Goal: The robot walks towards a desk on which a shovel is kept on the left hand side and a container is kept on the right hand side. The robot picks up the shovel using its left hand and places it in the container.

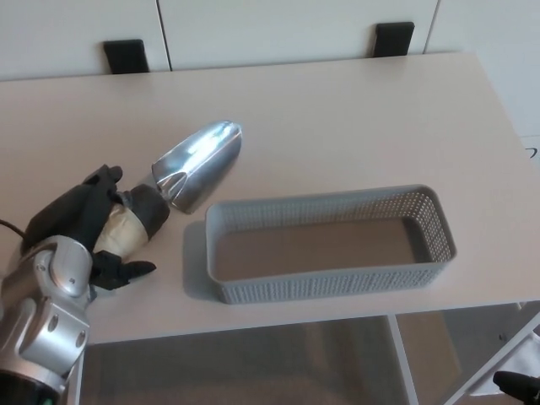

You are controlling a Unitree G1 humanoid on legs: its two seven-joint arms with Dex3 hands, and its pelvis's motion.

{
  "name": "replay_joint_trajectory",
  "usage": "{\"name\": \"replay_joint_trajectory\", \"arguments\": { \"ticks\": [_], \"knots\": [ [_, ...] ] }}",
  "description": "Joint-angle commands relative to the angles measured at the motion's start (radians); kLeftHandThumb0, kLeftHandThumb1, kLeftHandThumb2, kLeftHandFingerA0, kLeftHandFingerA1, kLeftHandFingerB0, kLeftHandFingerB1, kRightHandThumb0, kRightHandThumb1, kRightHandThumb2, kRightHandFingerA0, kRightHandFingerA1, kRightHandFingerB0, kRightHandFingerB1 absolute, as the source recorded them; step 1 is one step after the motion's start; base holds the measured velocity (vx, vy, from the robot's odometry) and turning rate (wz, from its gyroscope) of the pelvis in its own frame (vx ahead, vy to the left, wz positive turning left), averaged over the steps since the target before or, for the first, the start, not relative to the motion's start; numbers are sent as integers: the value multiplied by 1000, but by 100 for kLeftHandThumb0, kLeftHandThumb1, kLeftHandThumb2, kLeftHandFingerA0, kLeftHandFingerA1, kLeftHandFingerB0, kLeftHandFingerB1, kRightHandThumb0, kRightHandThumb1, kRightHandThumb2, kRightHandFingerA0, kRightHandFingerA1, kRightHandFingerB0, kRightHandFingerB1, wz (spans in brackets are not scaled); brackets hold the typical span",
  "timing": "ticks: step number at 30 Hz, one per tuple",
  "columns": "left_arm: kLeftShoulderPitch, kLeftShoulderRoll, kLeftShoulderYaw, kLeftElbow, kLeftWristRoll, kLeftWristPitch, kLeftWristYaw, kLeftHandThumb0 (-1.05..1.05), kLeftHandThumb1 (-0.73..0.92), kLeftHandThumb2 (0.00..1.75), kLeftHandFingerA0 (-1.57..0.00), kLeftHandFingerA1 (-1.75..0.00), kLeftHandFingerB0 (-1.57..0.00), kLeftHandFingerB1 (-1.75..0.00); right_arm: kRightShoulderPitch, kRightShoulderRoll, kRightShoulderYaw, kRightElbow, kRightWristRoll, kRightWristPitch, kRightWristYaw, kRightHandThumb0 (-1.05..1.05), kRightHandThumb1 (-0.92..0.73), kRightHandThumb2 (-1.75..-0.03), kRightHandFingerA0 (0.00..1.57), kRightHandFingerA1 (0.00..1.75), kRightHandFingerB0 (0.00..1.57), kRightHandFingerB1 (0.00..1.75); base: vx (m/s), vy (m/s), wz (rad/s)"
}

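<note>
My left hand (89, 224) is open around the handle of a shiny metal shovel (198, 164), whose beige-wrapped handle shows between the black fingers. The scoop points up and to the right, just off the far-left corner of a grey perforated container (221, 221). That container lies lengthwise on the right half of the pale desk (337, 110) and holds nothing. The shovel's scoop lies on the desk beyond the container's far-left corner, not over its opening. My right hand just shows at the bottom right.
The desk's front edge runs just below the container. Under it I see floor and a white desk leg (403, 359). Two black brackets (126, 56) sit at the far edge against white cabinet panels.
</note>
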Motion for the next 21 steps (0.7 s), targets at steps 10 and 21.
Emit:
{"name": "replay_joint_trajectory", "arguments": {
  "ticks": [10,21],
  "knots": [
    [40,32,40,32,-96,-136,-44,-11,69,80,-92,-133,-88,-87,-12,-23,-1,5,-15,5,-5,-38,-42,-53,87,49,68,47,0,0,0],
    [46,14,93,-9,-143,-167,-19,-19,76,72,-96,-143,-71,-106,-11,-24,3,-1,-25,7,-12,-38,-41,-53,87,49,71,48,0,0,0]
  ]
}}
